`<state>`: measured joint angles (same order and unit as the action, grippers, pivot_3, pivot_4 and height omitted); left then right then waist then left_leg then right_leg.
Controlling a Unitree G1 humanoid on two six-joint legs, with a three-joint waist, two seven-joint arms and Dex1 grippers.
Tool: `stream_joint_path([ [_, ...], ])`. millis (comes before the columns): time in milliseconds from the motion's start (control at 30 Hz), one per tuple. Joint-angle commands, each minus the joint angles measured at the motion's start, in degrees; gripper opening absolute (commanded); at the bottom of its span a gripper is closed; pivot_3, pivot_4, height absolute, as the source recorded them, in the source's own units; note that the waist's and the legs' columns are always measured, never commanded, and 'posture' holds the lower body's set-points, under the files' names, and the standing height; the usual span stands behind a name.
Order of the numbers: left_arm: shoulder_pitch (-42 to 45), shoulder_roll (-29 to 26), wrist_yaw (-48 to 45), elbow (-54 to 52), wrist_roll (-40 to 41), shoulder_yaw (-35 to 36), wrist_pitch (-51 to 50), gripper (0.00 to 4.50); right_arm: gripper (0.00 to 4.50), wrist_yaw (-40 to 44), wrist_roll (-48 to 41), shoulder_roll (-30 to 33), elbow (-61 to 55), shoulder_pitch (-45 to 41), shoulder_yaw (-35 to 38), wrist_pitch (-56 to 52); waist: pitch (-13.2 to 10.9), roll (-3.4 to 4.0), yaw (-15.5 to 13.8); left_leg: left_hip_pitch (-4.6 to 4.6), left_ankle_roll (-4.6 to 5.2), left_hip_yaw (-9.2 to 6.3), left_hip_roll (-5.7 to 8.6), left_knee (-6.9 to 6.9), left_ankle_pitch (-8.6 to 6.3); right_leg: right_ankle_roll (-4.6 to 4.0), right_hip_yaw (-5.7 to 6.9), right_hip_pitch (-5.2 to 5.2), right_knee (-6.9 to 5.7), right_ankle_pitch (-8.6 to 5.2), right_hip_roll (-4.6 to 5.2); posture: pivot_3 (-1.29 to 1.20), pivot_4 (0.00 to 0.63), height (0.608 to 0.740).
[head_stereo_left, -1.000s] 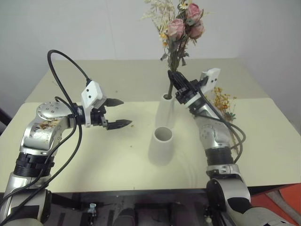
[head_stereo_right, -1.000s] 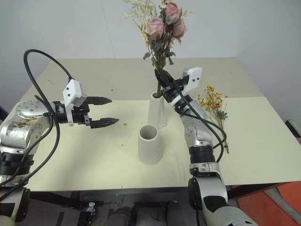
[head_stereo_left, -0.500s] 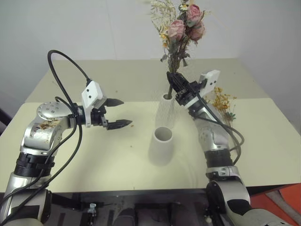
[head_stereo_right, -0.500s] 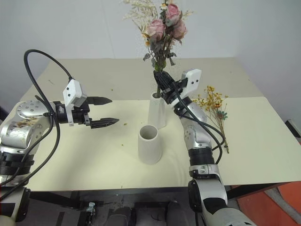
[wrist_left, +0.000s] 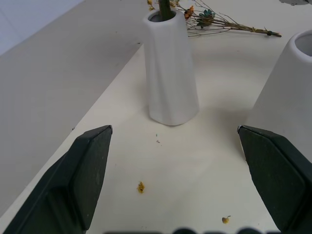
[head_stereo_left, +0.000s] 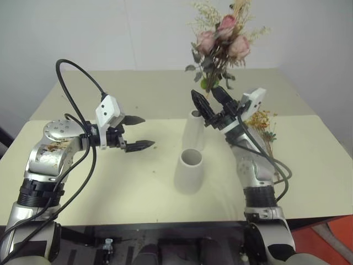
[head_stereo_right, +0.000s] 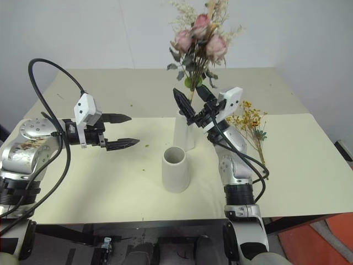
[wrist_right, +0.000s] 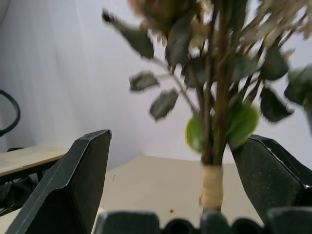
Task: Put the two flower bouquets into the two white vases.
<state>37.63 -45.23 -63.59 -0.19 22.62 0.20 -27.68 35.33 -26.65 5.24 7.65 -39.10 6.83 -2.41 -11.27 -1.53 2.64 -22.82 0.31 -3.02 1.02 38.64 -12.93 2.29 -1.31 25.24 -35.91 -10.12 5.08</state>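
Where a second ago the right end effector point(head_stereo_left: 212, 97) was pinched on the stems of the pink rose bouquet point(head_stereo_left: 222, 40) just above the tall vase point(head_stereo_left: 193, 130), its two black fingers now stand spread wide, one on each side of the stems and clear of them. It has also drawn back a little toward the robot. The rose bouquet stands in the mouth of the tall vase with its stems down inside, and its head has swung over toward the robot's right, so it leans that way more than before.

The left end effector point(head_stereo_left: 139, 132) has not moved: it hovers over the surface point(head_stereo_left: 110, 182) to the left of the vases, fingers spread and holding nothing, pointing toward them.

The shorter vase point(head_stereo_left: 189, 170) stands just in front of the tall one, as before, its round mouth open. The yellow-orange bouquet point(head_stereo_left: 263, 126) lies flat on the surface to the right of the vases, behind the right forearm, in the same spot. A few small petal crumbs point(wrist_left: 141, 187) lie on the surface near the tall vase.
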Motion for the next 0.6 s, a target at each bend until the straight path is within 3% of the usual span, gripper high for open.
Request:
stream_joint_path([
  [33,1.7,0.0,-0.2,0.1,0.0,0.9,1.3,4.5,4.44,1.6,-0.9,0.9,-4.4,0.1,-1.5,-0.7,0.0,0.0,0.0,0.01,0.0,0.0,0.0,0.0,0.0,0.0,0.0,0.0,-0.01,0.0,0.0,0.0,0.15,0.74],
  [267,1.5,0.3,0.2,-0.2,0.0,1.0,0.9,4.5,4.44,-2.2,2.9,2.9,-1.4,-1.8,-1.1,0.1,0.0,0.0,-0.1,0.02,-0.01,0.0,0.0,0.01,0.01,0.06,0.0,-0.01,-0.01,-0.04,-0.01,0.0,0.15,0.74],
  [600,0.2,-1.2,-1.1,-3.6,1.4,1.8,-0.2,4.5,4.44,0.9,1.5,12.0,-6.9,0.7,0.7,-2.3,0.0,0.0,-0.2,-0.03,-0.01,0.02,0.02,0.0,0.01,0.02,-0.01,-0.01,0.06,-0.01,0.03,0.0,0.15,0.74],
])
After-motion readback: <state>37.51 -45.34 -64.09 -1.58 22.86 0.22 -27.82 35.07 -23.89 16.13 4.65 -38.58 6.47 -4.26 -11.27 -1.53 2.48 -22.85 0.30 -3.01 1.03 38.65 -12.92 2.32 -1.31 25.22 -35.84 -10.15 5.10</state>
